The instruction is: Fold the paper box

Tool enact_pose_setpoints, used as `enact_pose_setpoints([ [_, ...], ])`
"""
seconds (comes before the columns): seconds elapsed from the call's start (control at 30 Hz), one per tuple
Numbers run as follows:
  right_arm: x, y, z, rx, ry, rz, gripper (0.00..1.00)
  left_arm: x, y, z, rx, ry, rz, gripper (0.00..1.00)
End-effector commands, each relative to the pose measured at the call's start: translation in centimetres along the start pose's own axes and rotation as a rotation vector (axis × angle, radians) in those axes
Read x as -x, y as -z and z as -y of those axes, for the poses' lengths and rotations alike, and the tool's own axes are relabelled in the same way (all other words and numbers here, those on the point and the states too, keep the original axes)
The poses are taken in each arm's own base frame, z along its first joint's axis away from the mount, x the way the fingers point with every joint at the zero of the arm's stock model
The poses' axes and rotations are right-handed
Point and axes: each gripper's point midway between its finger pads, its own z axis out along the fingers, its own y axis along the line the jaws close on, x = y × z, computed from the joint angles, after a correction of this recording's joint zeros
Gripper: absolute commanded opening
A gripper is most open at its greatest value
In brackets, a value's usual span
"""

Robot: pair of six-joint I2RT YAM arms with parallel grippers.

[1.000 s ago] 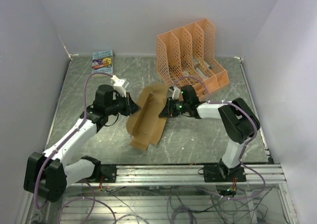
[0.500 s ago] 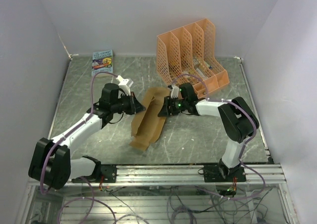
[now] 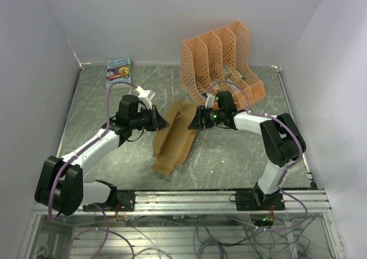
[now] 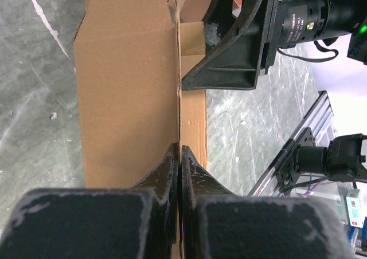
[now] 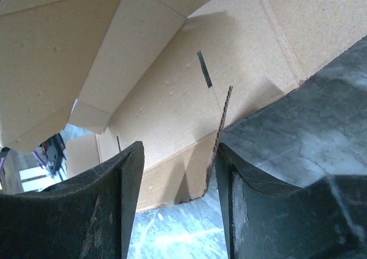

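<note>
The paper box [image 3: 174, 137] is a tan cardboard sheet, partly folded into a trough, lying mid-table between the arms. My left gripper [image 3: 163, 123] is at its left wall, shut on the upright cardboard edge [image 4: 178, 98]; the fingertips [image 4: 172, 156] pinch it thinly. My right gripper [image 3: 197, 121] is at the box's far right corner with jaws open. In the right wrist view, the box's inner panels [image 5: 172, 98] fill the frame and a thin flap edge [image 5: 222, 118] stands just inside the right finger [image 5: 241, 179]. The right gripper's body also shows in the left wrist view [image 4: 241, 53].
An orange perforated file rack [image 3: 223, 61] stands at the back right, close behind the right arm. A small colourful book [image 3: 118, 71] lies at the back left. White walls enclose the table; a metal rail [image 3: 218, 199] runs along the near edge.
The left gripper has pushed the left wall rightward and upright, so the box looks narrower. The right gripper has drawn back a little to the right of the box's corner.
</note>
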Motion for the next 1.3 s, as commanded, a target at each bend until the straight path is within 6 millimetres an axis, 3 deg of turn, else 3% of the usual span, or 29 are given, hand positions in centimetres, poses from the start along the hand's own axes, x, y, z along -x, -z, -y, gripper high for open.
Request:
enact_pose_setpoints([
  [0.0,0.1,0.2,-1.1,0.044,0.013,-0.006,0.52,1.1,0.0,1.3,-0.041,-0.014,0.024,0.07],
  [0.13,0.1,0.2,-1.3,0.049,0.007,-0.006,0.5,1.1,-0.1,1.5,-0.055,-0.005,0.029,0.07],
  [0.4,-0.4,-0.2,-0.9,0.037,-0.011,-0.025,0.34,1.8,-0.2,2.9,-0.129,0.004,0.05,0.07],
  [0.87,-0.6,-0.6,-0.4,-0.014,-0.064,-0.027,0.29,2.5,-0.3,4.9,-0.243,0.018,0.05,0.07],
  [1.07,-1.9,-1.4,0.7,-0.029,-0.106,-0.024,0.23,3.9,-0.4,6.5,-0.317,0.009,0.065,0.07],
  [1.27,-2.0,-1.5,0.3,0.0,-0.117,-0.011,0.22,4.6,-0.5,7.1,-0.331,-0.005,0.052,0.07],
])
